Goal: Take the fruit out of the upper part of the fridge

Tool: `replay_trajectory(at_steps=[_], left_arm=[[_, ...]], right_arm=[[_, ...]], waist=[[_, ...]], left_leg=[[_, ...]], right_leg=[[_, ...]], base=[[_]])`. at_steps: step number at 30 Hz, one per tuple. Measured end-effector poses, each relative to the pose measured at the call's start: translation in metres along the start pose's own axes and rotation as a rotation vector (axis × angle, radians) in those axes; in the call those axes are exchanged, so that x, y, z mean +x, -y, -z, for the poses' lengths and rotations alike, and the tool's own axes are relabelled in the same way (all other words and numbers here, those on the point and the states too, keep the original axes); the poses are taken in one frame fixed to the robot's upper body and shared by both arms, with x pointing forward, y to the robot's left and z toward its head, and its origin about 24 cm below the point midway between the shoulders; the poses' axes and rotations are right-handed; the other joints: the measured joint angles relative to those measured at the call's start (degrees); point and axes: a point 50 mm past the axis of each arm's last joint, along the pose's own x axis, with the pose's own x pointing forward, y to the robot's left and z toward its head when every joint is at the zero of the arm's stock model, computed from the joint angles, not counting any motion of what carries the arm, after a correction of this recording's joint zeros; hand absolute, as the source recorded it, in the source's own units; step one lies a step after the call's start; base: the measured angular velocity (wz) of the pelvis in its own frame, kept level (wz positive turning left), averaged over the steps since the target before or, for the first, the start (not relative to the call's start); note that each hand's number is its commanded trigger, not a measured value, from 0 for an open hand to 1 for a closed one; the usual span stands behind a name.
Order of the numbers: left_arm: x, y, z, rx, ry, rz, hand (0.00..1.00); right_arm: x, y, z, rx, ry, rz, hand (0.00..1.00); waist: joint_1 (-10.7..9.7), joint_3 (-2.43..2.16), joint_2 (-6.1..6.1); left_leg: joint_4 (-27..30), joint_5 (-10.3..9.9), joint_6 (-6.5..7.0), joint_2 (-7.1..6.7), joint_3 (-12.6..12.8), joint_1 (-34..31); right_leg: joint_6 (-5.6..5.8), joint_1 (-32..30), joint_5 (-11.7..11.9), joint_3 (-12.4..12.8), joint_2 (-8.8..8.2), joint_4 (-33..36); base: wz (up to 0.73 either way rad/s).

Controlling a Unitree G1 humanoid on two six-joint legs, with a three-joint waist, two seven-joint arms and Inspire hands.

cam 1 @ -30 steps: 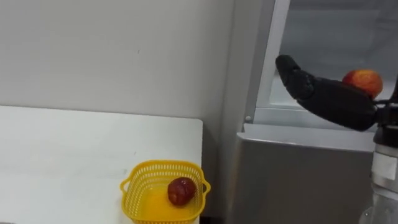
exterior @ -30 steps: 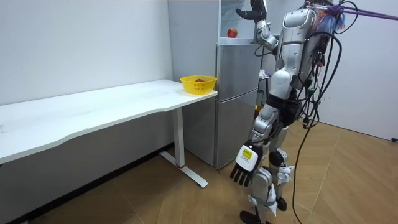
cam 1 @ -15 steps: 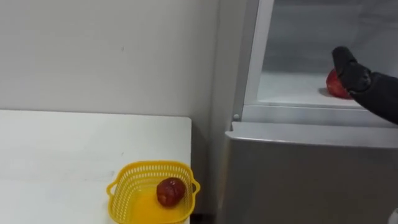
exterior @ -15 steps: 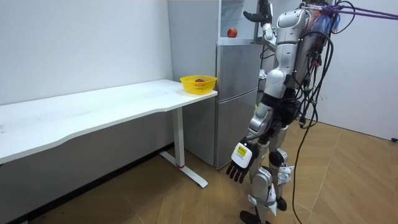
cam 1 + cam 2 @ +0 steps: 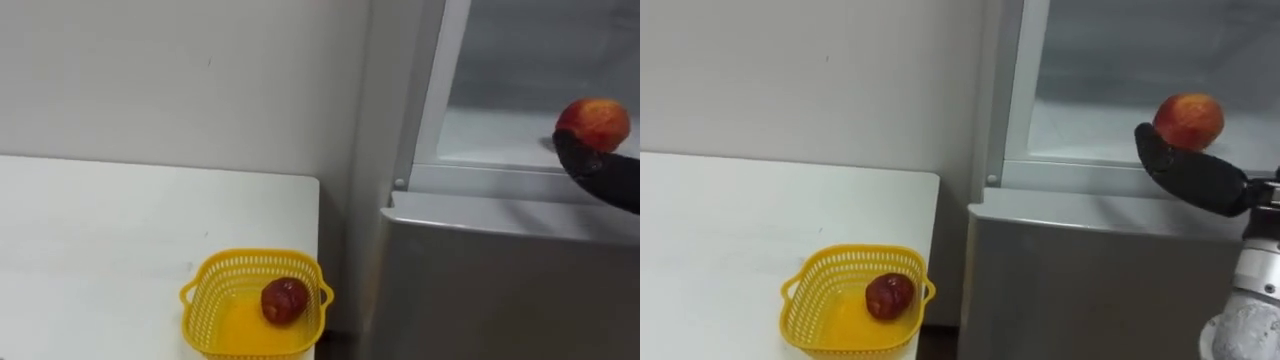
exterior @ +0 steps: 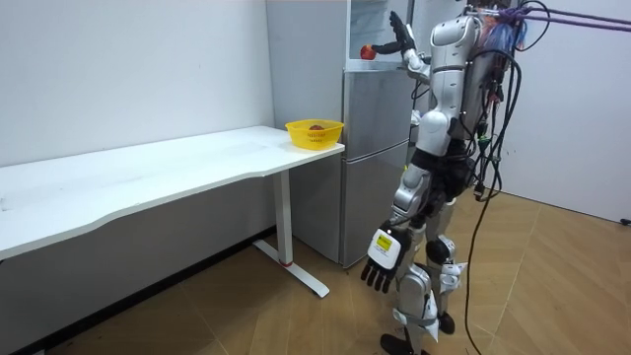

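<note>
One apple (image 5: 1188,120) on the upper fridge (image 5: 1080,140) shelf sits just behind my right hand (image 5: 1192,178), fingers straight, so next I curl round it; my left hand (image 6: 381,264) hangs slack.

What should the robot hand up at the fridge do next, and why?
Probably close round the red-and-yellow apple. The black right robot hand sits just under and beside that apple in the open upper fridge compartment, and it looks open rather than wrapped round the fruit, so there seems to be no grip yet. The left robot hand hangs open at its side.
</note>
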Motion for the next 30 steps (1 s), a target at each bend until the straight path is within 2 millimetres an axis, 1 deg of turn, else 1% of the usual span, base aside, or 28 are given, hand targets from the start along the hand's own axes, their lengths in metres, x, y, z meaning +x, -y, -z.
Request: replay_trajectory(at_steps=[1, 3, 4, 6, 8, 9, 12, 15, 20, 25, 27, 29, 30], left_arm=[[0.000, 0.000, 0.000, 0.000, -0.001, -0.001, 0.00], [0.000, 0.000, 0.002, 0.001, -0.004, -0.001, 0.00], [0.000, -0.001, 0.002, 0.001, -0.003, -0.001, 0.00], [0.000, -0.002, 0.002, 0.002, -0.001, -0.006, 0.00], [-0.001, -0.005, 0.004, 0.005, -0.006, -0.013, 0.00], [-0.001, -0.006, 0.005, 0.007, -0.010, -0.017, 0.00], [-0.001, -0.010, 0.006, 0.010, -0.015, -0.026, 0.00], [-0.002, -0.010, 0.011, 0.012, -0.023, -0.027, 0.00], [-0.002, -0.012, 0.012, 0.008, -0.025, -0.032, 0.00], [-0.003, -0.015, 0.014, -0.015, -0.033, -0.040, 0.00], [-0.003, -0.017, 0.013, -0.024, -0.031, -0.044, 0.00], [-0.003, -0.018, 0.011, -0.023, -0.024, -0.044, 0.00], [-0.003, -0.018, 0.010, -0.022, -0.016, -0.045, 0.00]], right_arm=[[0.002, -0.001, 0.000, -0.002, 0.003, -0.005, 0.00], [0.013, -0.002, -0.004, 0.000, 0.016, -0.009, 0.00], [0.015, -0.002, -0.004, 0.002, 0.015, -0.009, 0.00], [0.023, 0.000, -0.003, -0.009, 0.012, -0.012, 0.00], [0.027, 0.000, -0.005, -0.017, 0.024, -0.020, 0.00], [0.030, 0.000, -0.004, -0.028, 0.025, -0.025, 0.00], [0.034, 0.000, -0.002, -0.038, 0.007, -0.031, 0.00], [0.040, -0.005, 0.003, -0.048, -0.023, -0.045, 0.00], [0.040, -0.007, 0.016, -0.094, -0.091, -0.080, 0.00], [0.040, -0.006, 0.025, -0.128, -0.129, -0.107, 0.00], [0.039, -0.007, 0.027, -0.132, -0.140, -0.121, 0.00], [0.038, -0.007, 0.034, -0.146, -0.166, -0.134, 0.00], [0.036, -0.007, 0.038, -0.154, -0.184, -0.144, 0.00]], waist=[[0.00, 0.04, -0.11], [-0.21, 0.29, -0.72], [-0.22, 0.25, -0.91], [-0.08, 0.04, -1.73], [-0.11, 0.04, -2.12], [-0.14, -0.04, -2.28], [-0.05, -0.12, -2.39], [-0.08, -0.01, -2.24], [0.01, -0.17, -2.55], [1.06, -0.09, -3.33], [1.15, -0.16, -3.66], [1.25, -0.20, -3.74], [1.42, -0.13, -3.72]], left_leg=[[-0.01, 0.00, 0.00, 0.00, 0.00, -0.05], [0.00, 0.01, -0.01, 0.02, -0.02, -0.09], [0.01, 0.01, -0.01, 0.01, -0.02, -0.06], [0.03, 0.00, -0.01, 0.02, -0.02, -0.20], [0.02, 0.00, -0.02, 0.03, -0.10, -0.37], [0.00, -0.01, -0.02, 0.03, -0.18, -0.48], [-0.02, -0.01, -0.02, 0.03, -0.28, -0.67], [0.29, -0.01, -0.02, 0.03, -0.36, -0.88], [0.64, 0.05, -0.05, 0.02, -1.30, -1.96], [0.88, 0.06, -0.04, -0.01, -1.47, -2.15], [1.13, 0.06, -0.04, -0.09, -1.94, -2.45], [1.82, 0.04, -0.03, -0.13, -2.21, -2.94], [1.86, 0.04, -0.03, -0.16, -2.33, -3.01]], right_leg=[[0.00, 0.03, 0.00, -0.07, -0.01, 0.02], [0.00, -0.04, 0.00, -0.20, 0.00, -0.01], [0.00, -0.06, 0.00, -0.24, -0.01, -0.02], [0.00, -0.04, 0.00, -0.31, -0.02, -0.05], [0.00, -0.04, 0.00, -0.54, -0.02, -0.05], [0.00, -0.04, 0.00, -0.80, -0.07, -0.04], [0.00, -0.04, 0.00, -1.19, -0.10, 0.00], [0.00, -0.05, 0.00, -1.31, -0.15, 0.10], [0.01, -1.01, 0.00, -2.31, -0.30, 0.95], [0.01, -0.96, 0.00, -2.75, -0.36, 0.88], [0.01, -0.94, 0.00, -2.86, -0.37, 0.86], [0.01, -0.92, 0.00, -2.90, -0.37, 0.79], [0.01, -0.92, 0.00, -2.87, -0.38, 0.79]], base=[[0.00], [0.00], [0.00], [0.00], [0.05], [0.09], [0.07], [0.01], [0.07], [0.02], [0.09], [0.09], [0.07]])
